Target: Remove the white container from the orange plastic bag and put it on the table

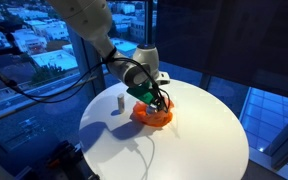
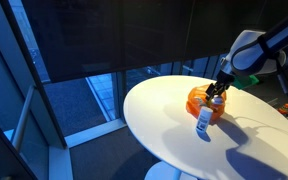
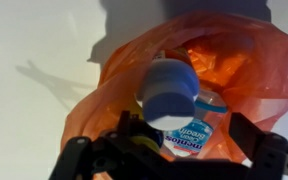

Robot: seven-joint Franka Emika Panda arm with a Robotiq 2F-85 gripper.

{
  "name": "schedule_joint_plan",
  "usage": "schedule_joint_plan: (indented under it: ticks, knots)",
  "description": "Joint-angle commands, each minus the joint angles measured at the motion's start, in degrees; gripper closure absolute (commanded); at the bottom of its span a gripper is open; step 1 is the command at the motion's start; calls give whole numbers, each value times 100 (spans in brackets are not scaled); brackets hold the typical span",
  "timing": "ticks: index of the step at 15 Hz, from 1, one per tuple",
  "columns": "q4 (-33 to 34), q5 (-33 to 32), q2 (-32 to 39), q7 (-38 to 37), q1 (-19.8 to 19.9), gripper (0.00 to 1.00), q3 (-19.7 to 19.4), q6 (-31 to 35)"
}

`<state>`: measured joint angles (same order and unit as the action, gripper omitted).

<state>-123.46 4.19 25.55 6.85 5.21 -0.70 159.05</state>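
Note:
The orange plastic bag [image 3: 224, 60] lies open on the round white table [image 1: 184, 145] and shows in both exterior views [image 1: 152, 114] [image 2: 196, 98]. Inside it lies a white container [image 3: 189, 135] with a blue Mentos label and a clear blue lid. A blurred white and blue cylinder end [image 3: 169, 90] sits just above it, close to the camera. My gripper [image 3: 174, 152] hangs right over the bag mouth, fingers spread wide to either side of the container and not touching it. It also shows in both exterior views [image 1: 156, 98] [image 2: 216, 92].
A small white bottle [image 2: 204, 120] stands upright on the table beside the bag and also shows in an exterior view [image 1: 119, 103]. The table edge drops off all round, with windows behind.

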Motion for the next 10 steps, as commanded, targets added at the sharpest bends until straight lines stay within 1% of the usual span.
schedule_joint_plan:
  ticks: [1,4,10]
  knots:
    - [202,-3,83,136,109,0,147,-272]
    - [199,-78,-20,44,28,0,94,-553]
    - [234,-153,-66,-6,-13,0,7,-1039]
